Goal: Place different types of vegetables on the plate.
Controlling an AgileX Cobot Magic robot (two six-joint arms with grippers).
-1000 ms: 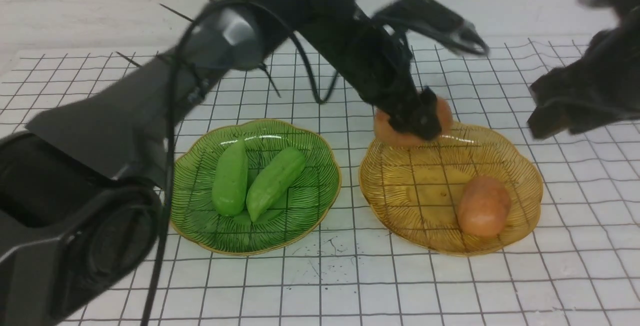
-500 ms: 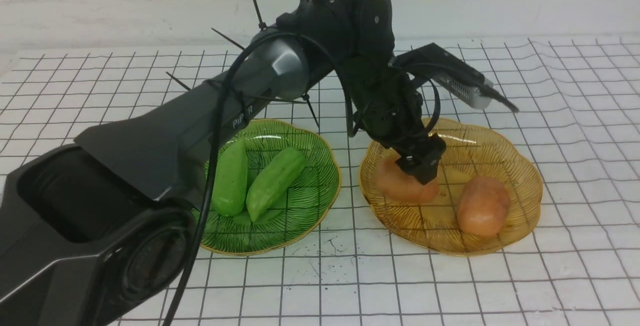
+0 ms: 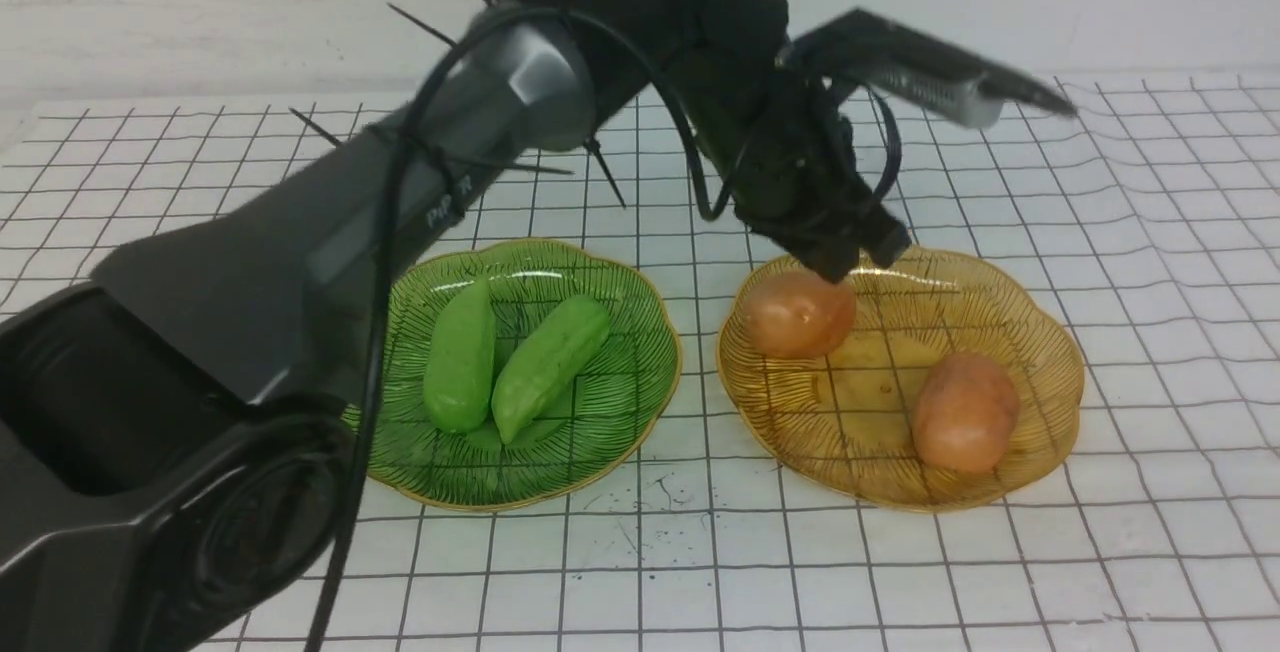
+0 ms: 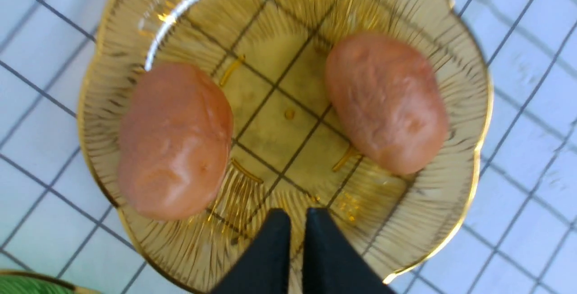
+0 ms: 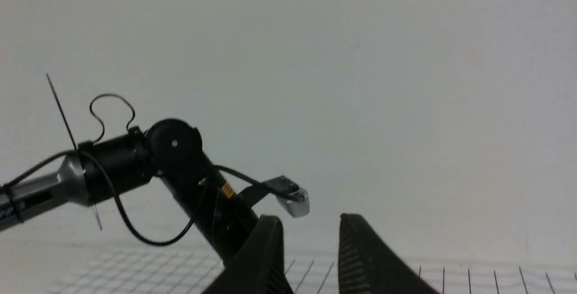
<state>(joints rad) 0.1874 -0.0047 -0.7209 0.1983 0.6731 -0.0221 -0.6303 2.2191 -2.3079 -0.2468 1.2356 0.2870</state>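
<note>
In the front view, four vegetables lie on two plates on the gridded counter [image 3: 700,572]. The green plate [image 3: 640,312] on the left holds two, the left cucumber [image 3: 460,357] and the right cucumber [image 3: 550,362], side by side and closest at their near ends. The amber plate [image 3: 1040,332] on the right holds two as well, the far potato [image 3: 797,313] by its far-left rim and the near potato [image 3: 965,412] toward its near-right rim, with bare plate floor between them. The left end effector [image 3: 860,250] hangs over the amber plate's far rim, just beside the far potato, closed and holding nothing. A strip of counter parts the two plates, and bare counter runs along the near and right sides. In the left wrist view, both potatoes, the far potato [image 4: 176,140] and the near potato [image 4: 385,102], sit well apart inside the amber plate [image 4: 469,82]. The left end effector [image 4: 297,215] shows its two fingers pressed nearly together above the plate's rim, clear of both. In the right wrist view, the right end effector [image 5: 311,224] is raised, its fingers a small gap apart with nothing between them, well away from the plates. The left arm [image 5: 176,149] shows beyond it.
</note>
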